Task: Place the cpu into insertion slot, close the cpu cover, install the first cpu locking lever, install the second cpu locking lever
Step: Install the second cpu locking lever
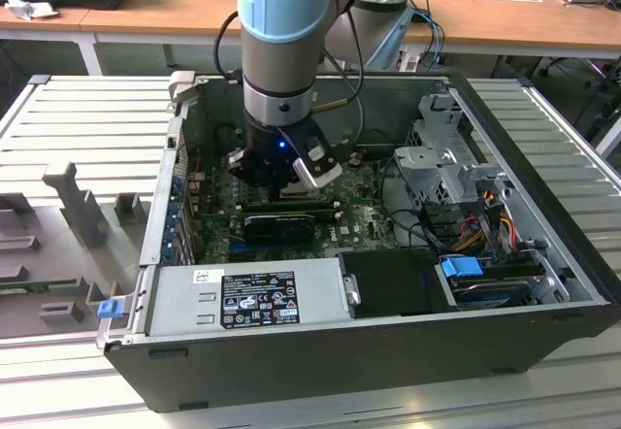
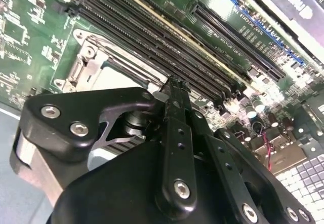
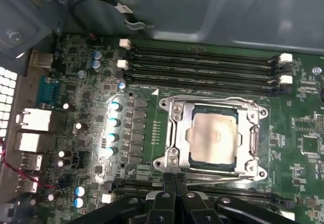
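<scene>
With the pale silvery-grey square cpu [image 3: 213, 136] seated in the dark-rimmed insertion slot [image 3: 254, 142] under the lowered metal-frame cpu cover [image 3: 177, 125], a locking lever is seemingly being pressed by the black gripper [image 3: 175, 179], fingers pressed together, calling for steady downward latching.

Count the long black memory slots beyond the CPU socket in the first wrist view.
4 memory slots, parallel rows between the insertion slot and the case wall. More near the end effector may be hidden.

Wooden desks [image 1: 146, 12] stand behind; grey ribbed metal table [image 1: 87, 118] lies beneath, evenly lit
</scene>
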`<state>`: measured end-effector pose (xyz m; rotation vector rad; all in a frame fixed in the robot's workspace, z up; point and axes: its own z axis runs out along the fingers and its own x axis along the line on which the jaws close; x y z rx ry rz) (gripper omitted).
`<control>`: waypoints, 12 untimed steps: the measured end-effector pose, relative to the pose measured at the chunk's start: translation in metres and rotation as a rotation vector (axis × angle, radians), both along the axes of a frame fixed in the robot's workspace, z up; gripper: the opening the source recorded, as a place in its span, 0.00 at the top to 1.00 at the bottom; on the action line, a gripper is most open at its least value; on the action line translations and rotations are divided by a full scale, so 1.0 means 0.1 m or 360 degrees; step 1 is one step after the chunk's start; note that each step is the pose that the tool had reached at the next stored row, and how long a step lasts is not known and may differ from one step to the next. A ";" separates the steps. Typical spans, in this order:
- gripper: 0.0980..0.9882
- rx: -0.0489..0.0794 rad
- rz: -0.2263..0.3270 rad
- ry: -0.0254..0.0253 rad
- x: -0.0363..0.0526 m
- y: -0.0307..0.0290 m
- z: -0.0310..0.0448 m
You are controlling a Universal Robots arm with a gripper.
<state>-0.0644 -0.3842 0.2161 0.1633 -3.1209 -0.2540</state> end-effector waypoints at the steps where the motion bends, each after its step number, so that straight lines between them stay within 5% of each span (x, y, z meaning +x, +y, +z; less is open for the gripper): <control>1: 0.99 0.0011 0.0012 -0.00002 -0.004 -0.003 -0.010; 6: 0.99 0.0092 0.0029 -0.00007 -0.083 -0.066 -0.069; 8: 0.99 0.0110 0.0029 -0.00007 -0.086 -0.128 -0.093; 12: 0.99 0.0144 0.0029 -0.00010 -0.086 -0.159 -0.110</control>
